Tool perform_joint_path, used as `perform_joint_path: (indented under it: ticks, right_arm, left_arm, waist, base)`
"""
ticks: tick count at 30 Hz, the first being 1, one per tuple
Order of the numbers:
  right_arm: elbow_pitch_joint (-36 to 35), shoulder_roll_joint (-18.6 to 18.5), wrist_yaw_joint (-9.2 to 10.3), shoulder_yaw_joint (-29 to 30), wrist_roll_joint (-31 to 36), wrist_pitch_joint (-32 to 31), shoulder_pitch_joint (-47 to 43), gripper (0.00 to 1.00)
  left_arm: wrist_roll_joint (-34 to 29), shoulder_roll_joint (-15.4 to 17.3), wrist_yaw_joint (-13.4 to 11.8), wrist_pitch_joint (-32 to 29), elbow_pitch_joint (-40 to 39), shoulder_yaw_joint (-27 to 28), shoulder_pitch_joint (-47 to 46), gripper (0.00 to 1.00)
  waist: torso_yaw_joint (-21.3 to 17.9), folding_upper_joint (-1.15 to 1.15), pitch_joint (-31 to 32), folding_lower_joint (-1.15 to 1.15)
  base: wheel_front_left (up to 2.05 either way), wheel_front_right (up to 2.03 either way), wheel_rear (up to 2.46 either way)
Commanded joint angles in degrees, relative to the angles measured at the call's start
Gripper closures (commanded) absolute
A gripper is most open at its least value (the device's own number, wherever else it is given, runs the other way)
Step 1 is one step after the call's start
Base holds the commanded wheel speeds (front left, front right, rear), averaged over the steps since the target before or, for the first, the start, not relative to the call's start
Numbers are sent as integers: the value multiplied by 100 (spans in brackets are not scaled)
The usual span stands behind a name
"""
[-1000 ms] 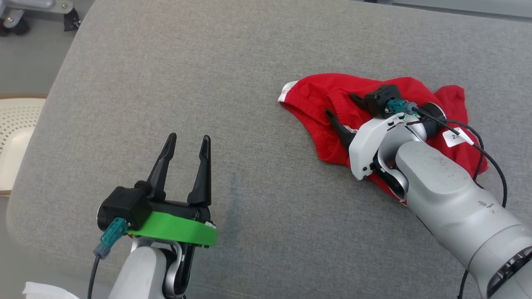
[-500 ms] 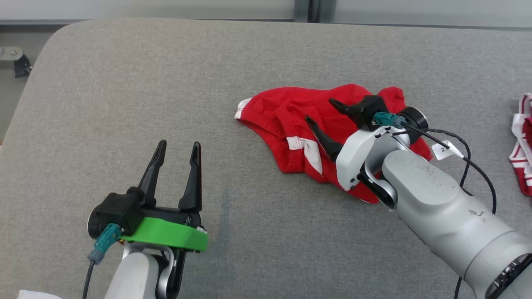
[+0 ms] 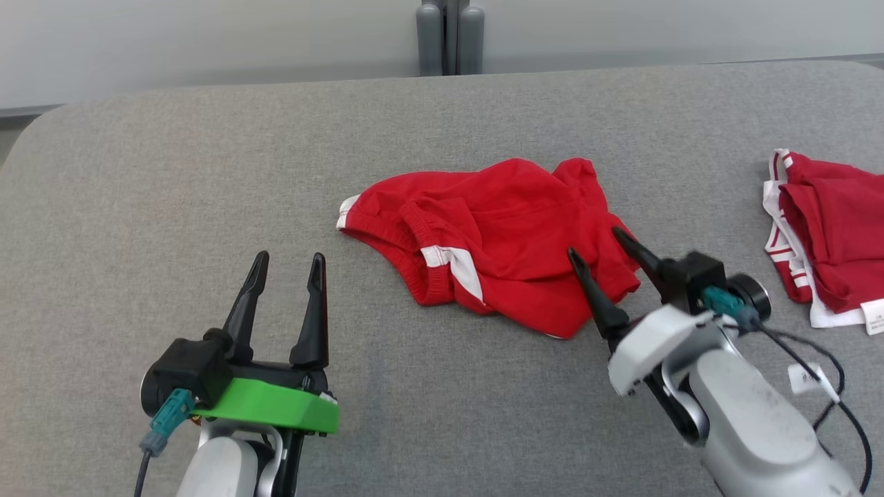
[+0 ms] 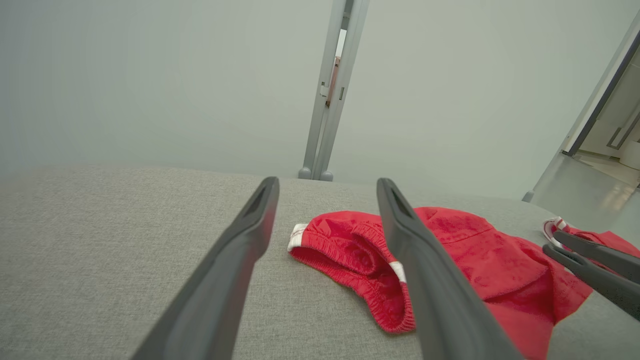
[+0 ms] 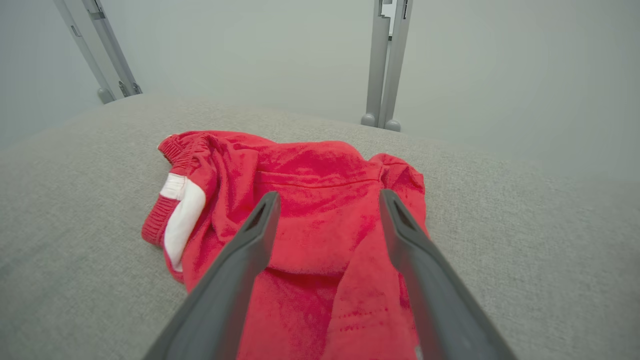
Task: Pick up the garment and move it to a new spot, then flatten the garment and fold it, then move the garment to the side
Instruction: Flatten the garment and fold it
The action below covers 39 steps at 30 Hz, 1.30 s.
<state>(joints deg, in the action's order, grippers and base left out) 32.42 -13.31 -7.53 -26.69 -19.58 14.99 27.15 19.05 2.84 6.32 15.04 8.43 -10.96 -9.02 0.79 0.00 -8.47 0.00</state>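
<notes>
- To the right of the right gripper (image 3: pixel 594 241), well apart from it, a second red garment (image 3: pixel 829 228) with white trim lies on the same grey padded surface (image 3: pixel 173 172); the frame edge cuts off its right side
- Beyond both grippers, at the far edge of the surface, grey upright posts (image 3: pixel 449 38) stand against a pale wall
- Right gripper: fingers spread wide, gripping nothing; its tips sit over the near right corner of the red garment (image 3: pixel 497 235) and point across it
- Red garment: a crumpled heap lying directly ahead of the right gripper and extending to its left, with the elastic waistband and a white side panel on the side away from that gripper
- Left gripper (image 3: pixel 289 257): fingers spread, empty, above bare grey surface; the red garment lies ahead of it and to its right, apart from it
- From the left wrist, that gripper's own right finger crosses in front of the red garment's middle
- Whether the right fingertips touch the cloth cannot be told
- A white tag (image 3: pixel 801 376) on the black cable (image 3: pixel 839 407) behind the right gripper is blurred, print unreadable
</notes>
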Motion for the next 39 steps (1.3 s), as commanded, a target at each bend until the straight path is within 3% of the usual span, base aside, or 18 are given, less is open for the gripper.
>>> perform_joint_path:
  ticks: [1,6,12,16,36,37,39]
  right_arm:
    - [-233,92,10,278,204,22,-370,0]
    - [-985,607,10,1214,753,24,-1652,0]
    - [-1391,894,10,1599,1012,24,-2231,0]
    - [-1432,969,10,1696,1054,25,-2174,0]
    - [-264,973,10,1751,472,25,-1111,0]
    - [-249,960,10,1747,453,25,-1082,61]
    - [-293,927,10,1771,427,25,-1037,100]
  left_arm:
    - [-37,13,23,16,4,30,84,0]
    - [-56,13,41,16,11,56,151,0]
    - [-60,13,59,16,34,36,162,0]
    - [-57,13,74,16,55,-6,123,0]
    - [-29,13,93,16,53,-56,-30,0]
    - [-27,13,93,16,53,-61,-30,0]
    - [-16,13,94,16,53,-63,-37,0]
  waist:
    - [-109,0,95,0]
    - [-171,0,119,0]
    - [-227,0,90,0]
    - [-195,0,80,0]
    - [296,0,-262,0]
    - [309,0,-274,0]
    - [324,0,-287,0]
  base:
    - [0,0,0]
    - [0,0,0]
    - [0,0,0]
    - [0,0,0]
    - [0,0,0]
    - [0,0,0]
    - [0,0,0]
